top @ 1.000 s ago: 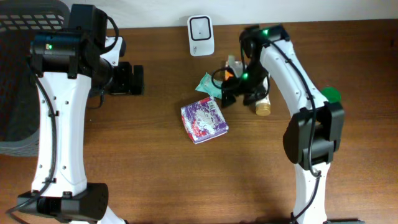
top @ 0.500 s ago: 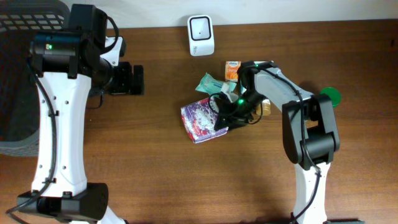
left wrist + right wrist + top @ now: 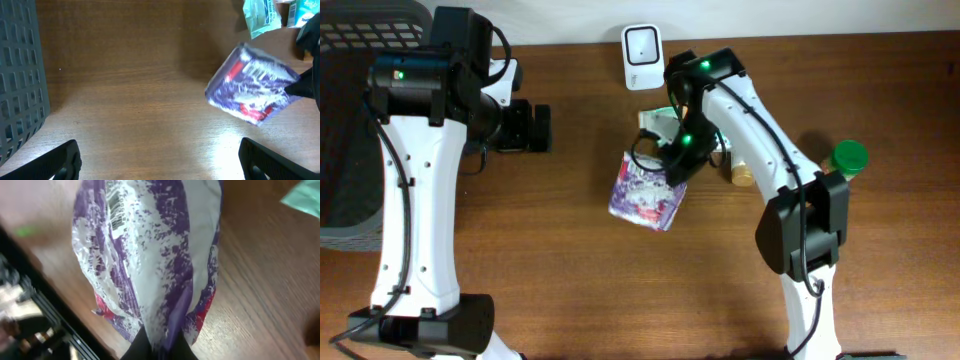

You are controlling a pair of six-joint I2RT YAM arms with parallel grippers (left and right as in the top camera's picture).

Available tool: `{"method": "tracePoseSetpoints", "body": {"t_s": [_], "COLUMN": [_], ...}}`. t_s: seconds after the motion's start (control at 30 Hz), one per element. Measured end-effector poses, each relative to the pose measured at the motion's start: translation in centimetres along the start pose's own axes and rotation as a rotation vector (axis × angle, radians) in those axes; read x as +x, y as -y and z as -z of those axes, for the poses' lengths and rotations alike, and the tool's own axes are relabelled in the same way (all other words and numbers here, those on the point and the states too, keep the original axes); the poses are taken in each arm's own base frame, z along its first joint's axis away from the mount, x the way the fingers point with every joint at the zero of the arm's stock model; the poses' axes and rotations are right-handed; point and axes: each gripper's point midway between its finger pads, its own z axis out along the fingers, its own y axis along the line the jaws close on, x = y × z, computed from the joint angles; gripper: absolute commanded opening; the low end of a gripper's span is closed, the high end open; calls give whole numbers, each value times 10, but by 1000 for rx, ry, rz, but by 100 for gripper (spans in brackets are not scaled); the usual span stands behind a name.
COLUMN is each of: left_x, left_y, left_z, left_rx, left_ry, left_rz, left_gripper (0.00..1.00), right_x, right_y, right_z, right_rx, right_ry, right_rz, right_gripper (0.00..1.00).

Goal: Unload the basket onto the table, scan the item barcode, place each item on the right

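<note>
Wooden table (image 3: 570, 280) below me, and the purple snack packet (image 3: 642, 192) looks lifted off it near the middle, a little short of the white scanner (image 3: 643, 57) at the far edge. My plan for this step is to carry the packet slowly to the scanner window and roll the wrist so the barcode (image 3: 116, 202) faces it flat, because that crinkled film could glare. The right gripper (image 3: 157, 344) is pinched tight on the packet's crimped edge; the bag dangles away from the fingertips, with the barcode at the far end. The left gripper (image 3: 159, 162) stands wide apart, holding nothing, off to the side.
</note>
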Motion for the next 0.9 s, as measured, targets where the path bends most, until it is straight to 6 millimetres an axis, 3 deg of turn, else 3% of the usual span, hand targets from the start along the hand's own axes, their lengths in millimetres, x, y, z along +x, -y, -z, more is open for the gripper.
{"method": "tracePoseSetpoints", "body": {"t_s": [0.03,0.1,0.13,0.2,0.27,0.43,0.7,0.73,0.77,0.83,0.9], "left_x": [0,0,0,0,0,0,0,0,0,0,0], "left_y": [0,0,0,0,0,0,0,0,0,0,0], "left_z": [0,0,0,0,0,0,0,0,0,0,0], "left_rx": [0,0,0,0,0,0,0,0,0,0,0], "left_ry": [0,0,0,-1,0,0,0,1,-2,1,0], "left_rz": [0,0,0,0,0,0,0,0,0,0,0], "left_gripper": [99,99,99,99,99,99,99,99,99,99,99], "right_x": [1,-5,-9,-20,-15,16,29,30,29,25,17], "right_y": [1,13,22,49,57,50,39,39,39,40,40], "right_z": [-1,-2,-1,5,8,6,-56,-63,-69,-77,-78], "right_rx": [1,48,84,185,189,130,-57,-70,-87,-112,-127], "right_ry": [-7,18,34,94,102,10,-40,-42,-34,-8,26], "right_rz": [26,55,25,-115,-232,-490,-581,-586,-589,-589,-585], "right_gripper": [35,89,100,99,99,99,99,87,67,46,31]}}
